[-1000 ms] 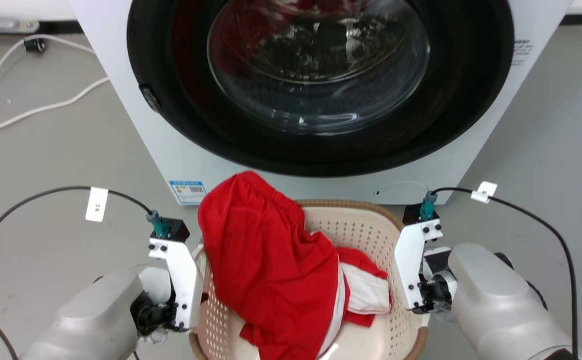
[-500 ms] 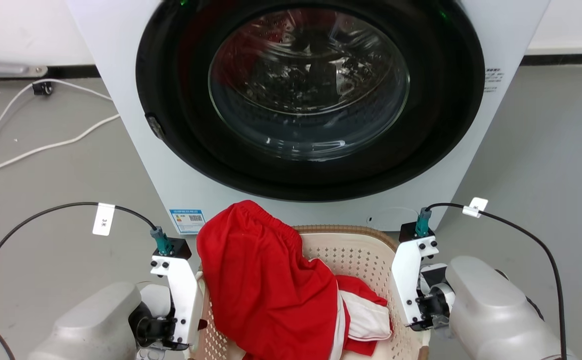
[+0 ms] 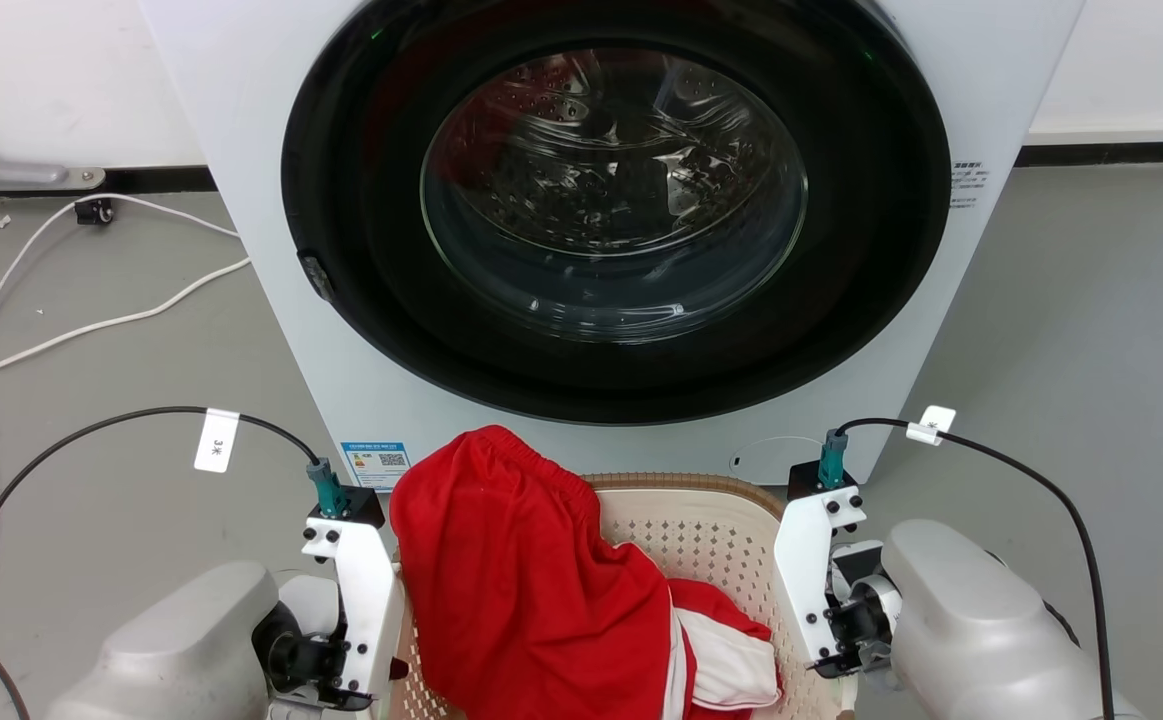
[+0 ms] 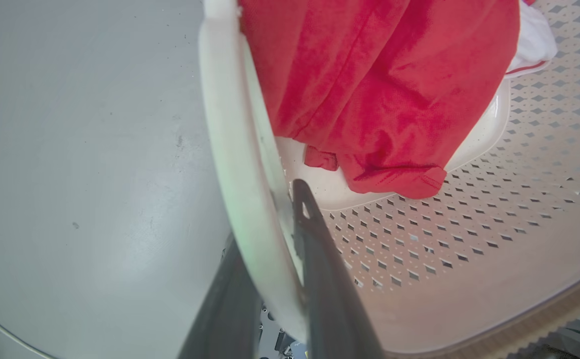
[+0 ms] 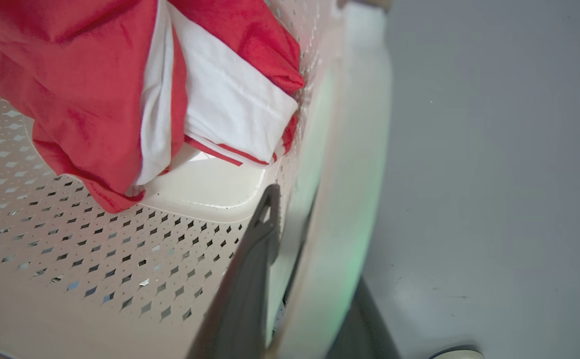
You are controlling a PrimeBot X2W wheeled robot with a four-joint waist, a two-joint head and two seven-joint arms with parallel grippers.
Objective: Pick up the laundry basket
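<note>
The laundry basket is cream perforated plastic with a brown woven-look rim, and it sits between my two arms in front of the washer. A red garment with white panels lies in it and drapes over its left rim. In the left wrist view my left gripper is shut on the basket's white side handle, one finger inside the wall and one outside. My right gripper grips the opposite white handle the same way. The red garment leaves the basket's bottom bare near both grippers.
A white front-loading washing machine with a closed dark round door stands right behind the basket. White cables trail over the grey floor at the left. Black cables arc from both wrists. Bare floor lies on either side.
The whole head picture has slid downward, so the camera has moved: the washer door shows more fully and the basket sits lower. Both grippers keep their hold on the handles.
</note>
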